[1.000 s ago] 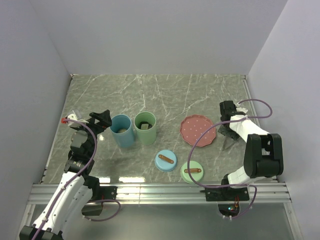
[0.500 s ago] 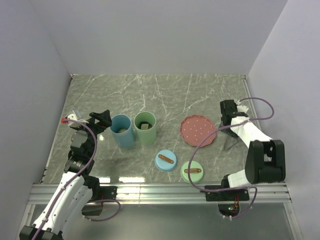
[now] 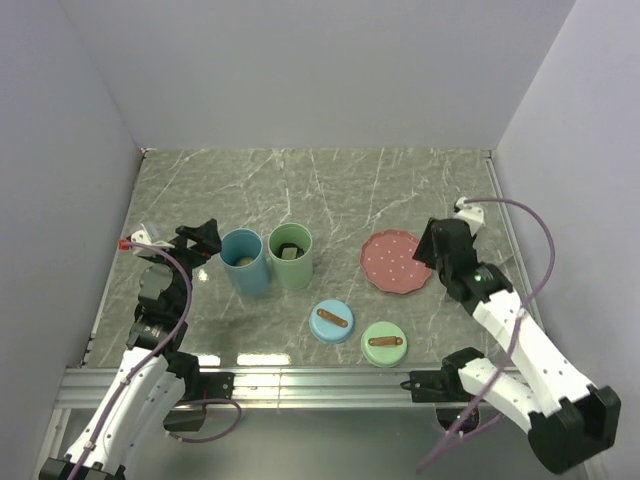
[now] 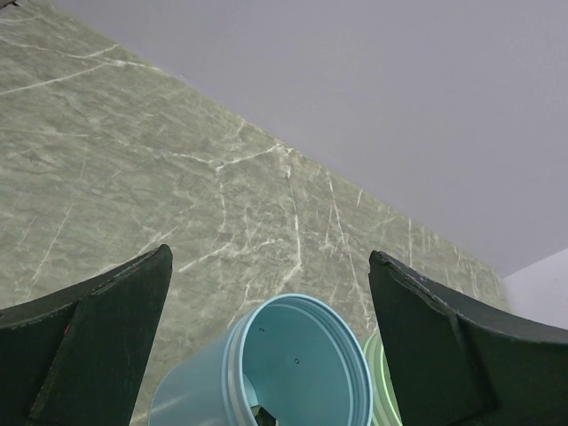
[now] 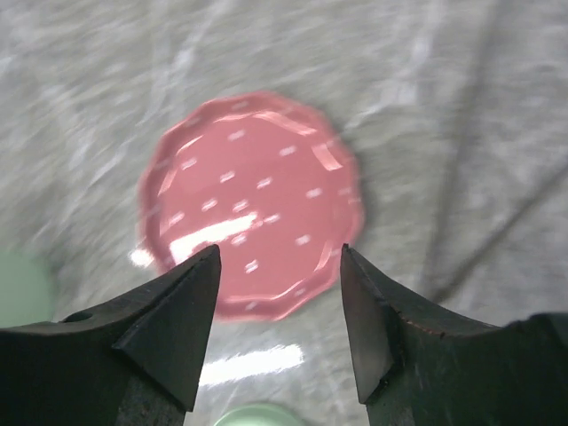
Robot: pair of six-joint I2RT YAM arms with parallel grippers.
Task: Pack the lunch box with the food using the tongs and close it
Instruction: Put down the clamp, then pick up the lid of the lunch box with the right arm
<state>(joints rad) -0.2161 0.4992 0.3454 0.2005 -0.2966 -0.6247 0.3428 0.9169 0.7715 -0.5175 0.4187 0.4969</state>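
Now right gripper (image 5: pixel 279 256) hangs open, empty, by the plate (image 5: pixel 253 191).
Left gripper (image 4: pixel 268 259), likewise open and empty, by blue cup (image 4: pixel 297 355).

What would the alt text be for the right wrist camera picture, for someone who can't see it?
A round pink dotted plate lies on a grey marbled table, no food showing on it. Two dark fingers stand apart in the foreground, holding nothing; a green lid peeks in at the bottom edge.
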